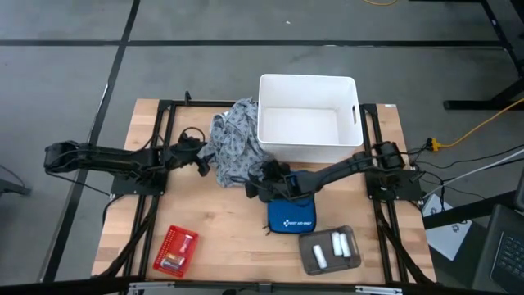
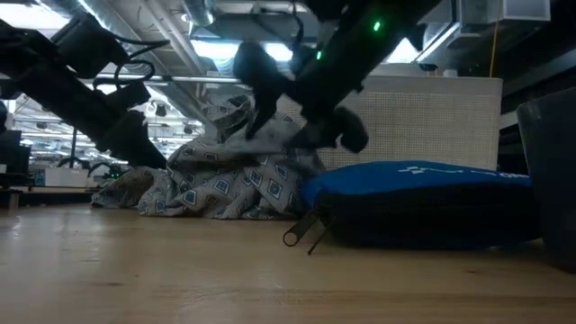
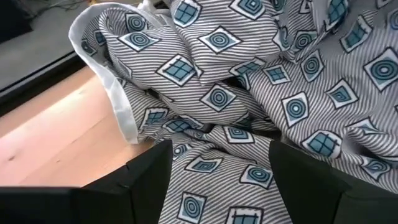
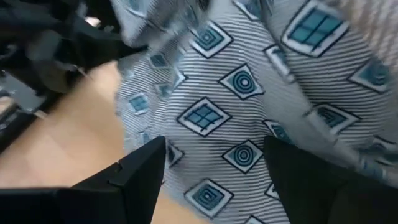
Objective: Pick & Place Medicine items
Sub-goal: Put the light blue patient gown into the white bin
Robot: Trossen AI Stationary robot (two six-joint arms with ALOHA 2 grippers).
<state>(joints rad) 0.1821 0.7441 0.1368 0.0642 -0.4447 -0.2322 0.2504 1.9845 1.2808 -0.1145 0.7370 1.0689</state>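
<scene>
High view: a pale wooden worktop (image 1: 221, 238) with a black frame carries a crumpled grey cloth (image 1: 233, 147) printed with blue diamond and square motifs, lying just left of a white rectangular bin (image 1: 307, 119). A soft blue zip pouch (image 1: 291, 215) lies near the middle, and a red perforated tray (image 1: 174, 250) sits at the near left. The medicine items, three small white cylinders (image 1: 332, 246), lie side by side in a grey tray (image 1: 329, 260) at the near right.

The left gripper (image 3: 217, 168) stands open at the cloth's left edge, its dark fingers spread over the striped folds. The right gripper (image 4: 214, 168) is open too, at the cloth's near right edge, beside the pouch. The cylinders lie well apart from both grippers, nearer the right one, beyond the pouch toward the near edge.
</scene>
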